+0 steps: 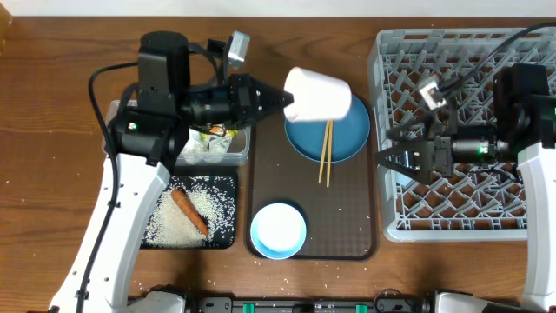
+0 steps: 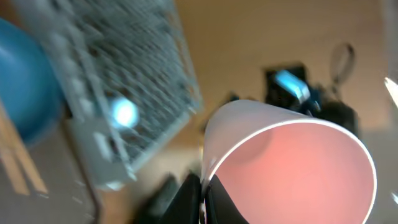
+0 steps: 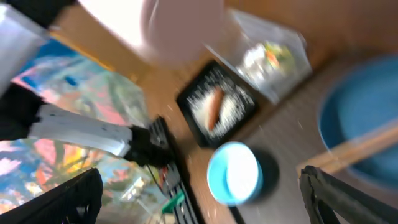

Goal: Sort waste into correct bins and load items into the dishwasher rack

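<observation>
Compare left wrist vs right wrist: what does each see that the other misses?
Left wrist only: the rack, blurred, and the inside of the cup. Right wrist only: the tray with the carrot and rice, the tub holding the wrapper, and the bowl. Both: the cup, the plate and the chopsticks, all blurred except the cup in the left wrist view.

The pink cup point(image 1: 318, 94) looks pale outside (rosier inside, seen from the left wrist), above a deep blue plate point(image 1: 347, 139). An orange carrot point(image 1: 188, 211) sits among white rice point(image 1: 213, 204) in the black tray point(image 1: 231, 181). The rack point(image 1: 452, 202) is a grey lattice and the serving tray point(image 1: 347, 217) is dark brown.
</observation>
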